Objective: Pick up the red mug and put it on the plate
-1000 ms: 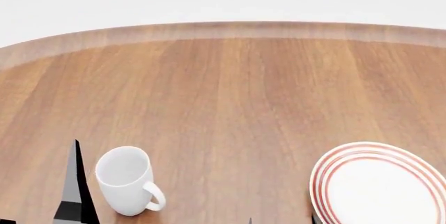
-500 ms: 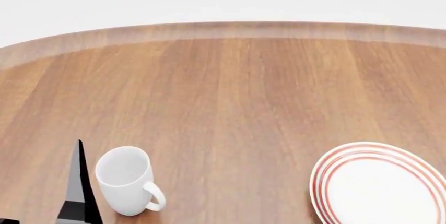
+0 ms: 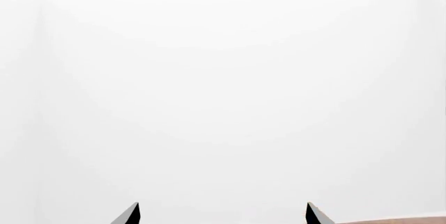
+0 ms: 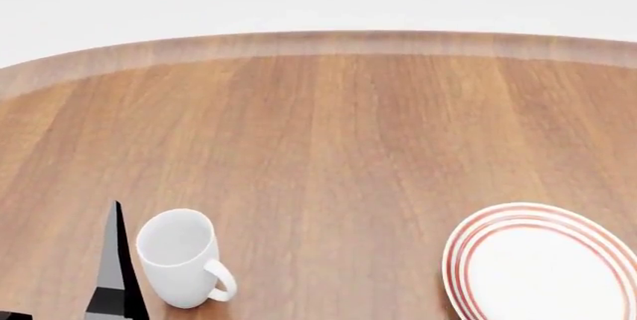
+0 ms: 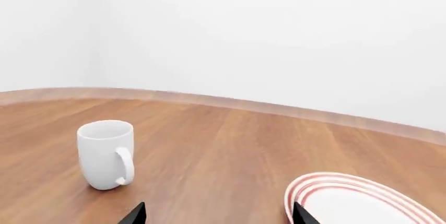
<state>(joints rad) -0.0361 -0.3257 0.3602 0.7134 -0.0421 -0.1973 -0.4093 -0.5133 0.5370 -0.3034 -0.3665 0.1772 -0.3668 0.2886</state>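
The red mug shows in no view. The plate [image 4: 542, 268], white with red rings, lies at the near right of the wooden table and is cut by the view's edge. It also shows in the right wrist view [image 5: 362, 203], just beside one fingertip. My right gripper [image 5: 219, 214] is open and empty, low over the table, and does not show in the head view. My left gripper [image 3: 223, 214] is open and empty and faces a white wall. One of its fingers [image 4: 116, 268] stands just left of the plain white mug.
A plain white mug [image 4: 179, 256] stands upright at the near left of the round wooden table [image 4: 348, 133], its handle toward the near right. It also shows in the right wrist view [image 5: 106, 153]. The table's far rim curves across the back, with white wall behind.
The left gripper's finger has shifted slightly right, closer to the white mug. The right gripper's tips, seen at the bottom edge a second ago, have left the head view.
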